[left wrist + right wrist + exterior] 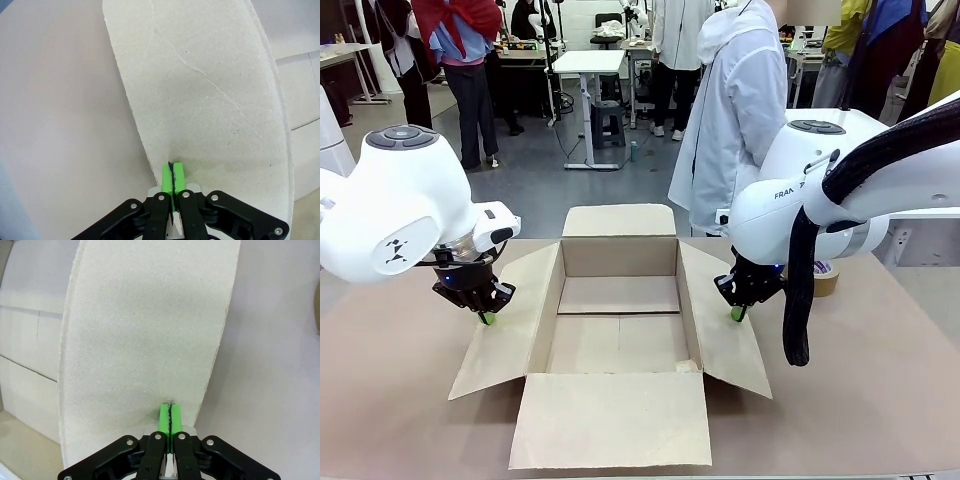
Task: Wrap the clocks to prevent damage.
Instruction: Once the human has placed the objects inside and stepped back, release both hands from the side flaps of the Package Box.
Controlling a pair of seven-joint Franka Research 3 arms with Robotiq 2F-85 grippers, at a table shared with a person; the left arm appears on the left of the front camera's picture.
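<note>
The clocks are out of view. An open brown cardboard box [618,300] sits mid-table with all flaps spread out and nothing visible inside. My left gripper [488,318] is shut, its green tips pressed down at the outer edge of the box's left flap [505,325]. In the left wrist view the shut gripper [172,172] rests on that flap [200,90]. My right gripper [737,314] is also shut, tips on the right flap [725,330]. The right wrist view has the closed gripper [170,415] touching that flap [145,325].
A brown tape roll [823,277] lies on the table behind my right arm. A person in a white coat [735,110] stands at the far side. The front flap [610,418] lies flat toward the near table edge.
</note>
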